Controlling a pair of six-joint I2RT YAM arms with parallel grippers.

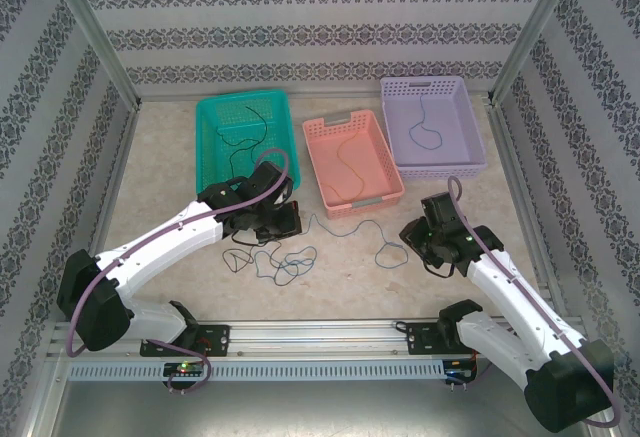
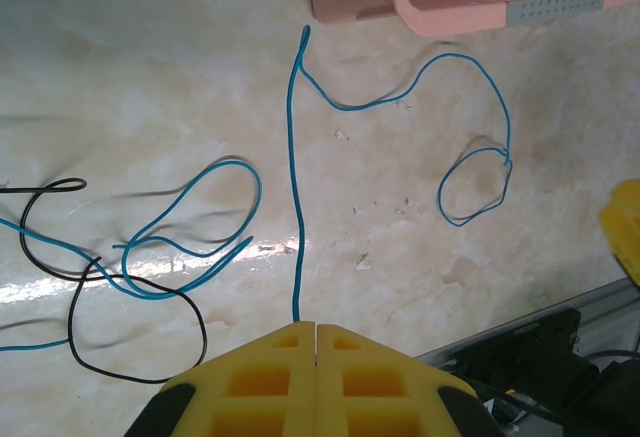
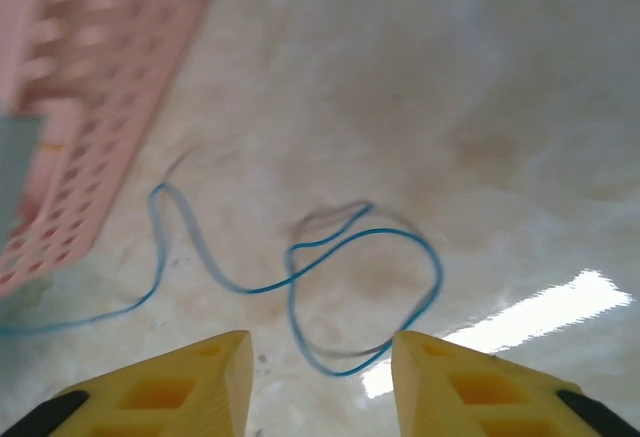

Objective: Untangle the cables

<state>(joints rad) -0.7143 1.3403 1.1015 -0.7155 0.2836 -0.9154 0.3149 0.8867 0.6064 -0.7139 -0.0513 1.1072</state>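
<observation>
A blue cable (image 2: pixel 294 207) runs straight out from between the fingertips of my left gripper (image 2: pixel 316 325), which is shut on it. The cable bends near the pink basket (image 2: pixel 450 7) and ends in a small loop (image 2: pixel 476 185). More blue cable loops cross a black cable (image 2: pixel 75 309) to the left, and this tangle (image 1: pixel 272 259) lies on the table in front of my left gripper (image 1: pixel 285 219). My right gripper (image 3: pixel 320 352) is open just above the table, and the blue loop (image 3: pixel 365 292) lies ahead of its fingers, untouched. In the top view my right gripper (image 1: pixel 412 240) is beside that loop (image 1: pixel 389 250).
Three baskets stand at the back: a teal one (image 1: pixel 205 147) with a black cable in it, a pink one (image 1: pixel 318 172) with a thin cable, and a lavender one (image 1: pixel 470 122) with a blue cable. The metal rail (image 1: pixel 320 335) runs along the near edge.
</observation>
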